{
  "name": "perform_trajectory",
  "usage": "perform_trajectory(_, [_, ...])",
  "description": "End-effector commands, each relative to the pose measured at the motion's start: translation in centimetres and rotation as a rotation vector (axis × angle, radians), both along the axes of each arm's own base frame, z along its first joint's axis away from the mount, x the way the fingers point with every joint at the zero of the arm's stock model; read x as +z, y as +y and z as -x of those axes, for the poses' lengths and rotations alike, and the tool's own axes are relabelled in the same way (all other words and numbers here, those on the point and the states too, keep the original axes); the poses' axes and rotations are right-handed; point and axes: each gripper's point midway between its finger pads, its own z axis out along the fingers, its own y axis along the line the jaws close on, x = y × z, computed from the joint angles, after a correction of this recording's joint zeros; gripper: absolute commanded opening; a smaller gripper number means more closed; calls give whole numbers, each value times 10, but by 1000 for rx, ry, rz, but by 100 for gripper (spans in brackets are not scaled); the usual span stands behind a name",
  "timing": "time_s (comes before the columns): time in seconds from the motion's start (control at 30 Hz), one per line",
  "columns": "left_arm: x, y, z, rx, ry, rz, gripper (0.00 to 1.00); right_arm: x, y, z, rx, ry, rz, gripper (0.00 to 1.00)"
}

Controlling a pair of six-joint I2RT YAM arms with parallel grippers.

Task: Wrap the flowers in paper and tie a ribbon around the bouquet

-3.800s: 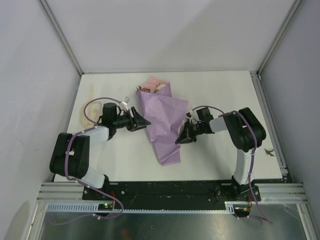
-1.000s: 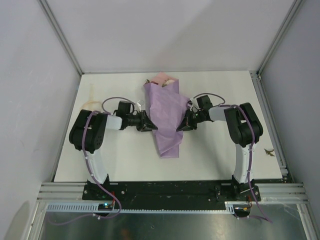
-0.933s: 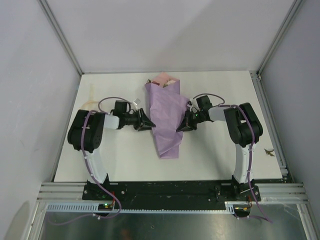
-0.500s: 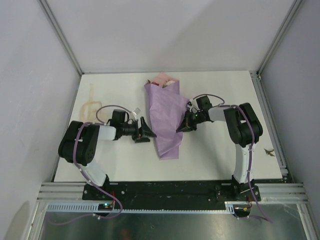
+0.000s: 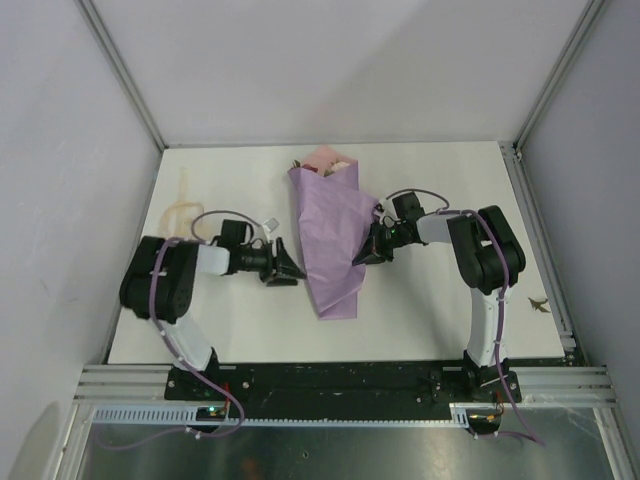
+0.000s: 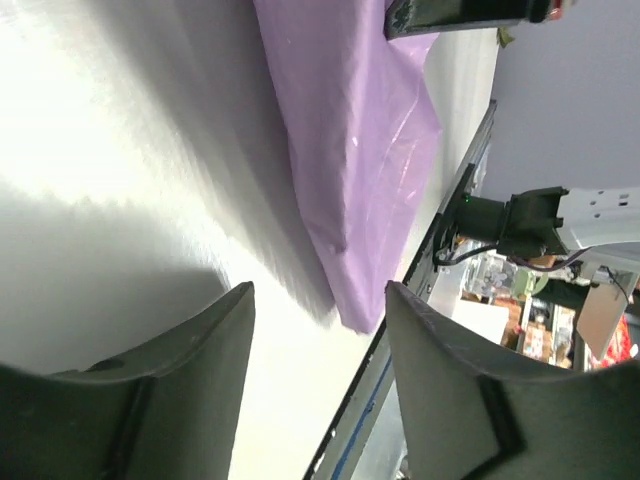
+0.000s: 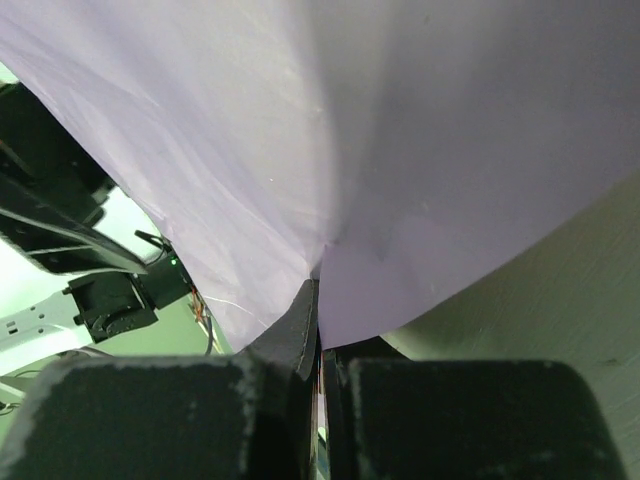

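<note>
Right claw (image 5: pixel 361 258) apparently pinches paper (image 5: pixel 330 235); left claw (image 5: pixel 292 270) gapes.

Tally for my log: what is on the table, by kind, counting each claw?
bouquet: 1
ribbon: 1
small dark scrap: 1
claws: 2 (left claw open, right claw pinching the bouquet)
Total: 5

Flowers (image 5: pixel 338 166) mostly hidden w/in paper (image 5: pixel 330 240), stems not vis.
</note>
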Motion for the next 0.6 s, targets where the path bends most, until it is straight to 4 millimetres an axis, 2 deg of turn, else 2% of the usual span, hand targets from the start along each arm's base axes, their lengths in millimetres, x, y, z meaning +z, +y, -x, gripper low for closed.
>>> perform_trajectory(0.0, [40,28,4,-30,-181,-34,62,-23,-7,11,8,22,74,0])
perform_trajectory(0.07, [65,22,6,-51,-259,-22,62,-21,-6,12,17,14,71,0])
perform_trajectory(0.13, [83,2,15,-110,-301,-2,59,-20,-6,14,27,11,69,0])
perform_trajectory(0.23, [93,-32,22,-168,-342,38,51,-19,-5,16,39,10,65,0])
perform_trajectory(0.33, [77,-63,25,-217,-286,58,39,-18,-5,17,44,12,57,0])
perform_trajectory(0.4, [57,-74,28,-236,-226,47,33,-17,-4,16,45,8,50,0])
perform_trajectory(0.47, [33,-79,35,-248,-160,27,29,-15,-4,15,45,7,41,0])
perform_trajectory(0.57, [-2,-76,46,-261,-64,-7,23,-10,-5,11,44,-1,27,0])
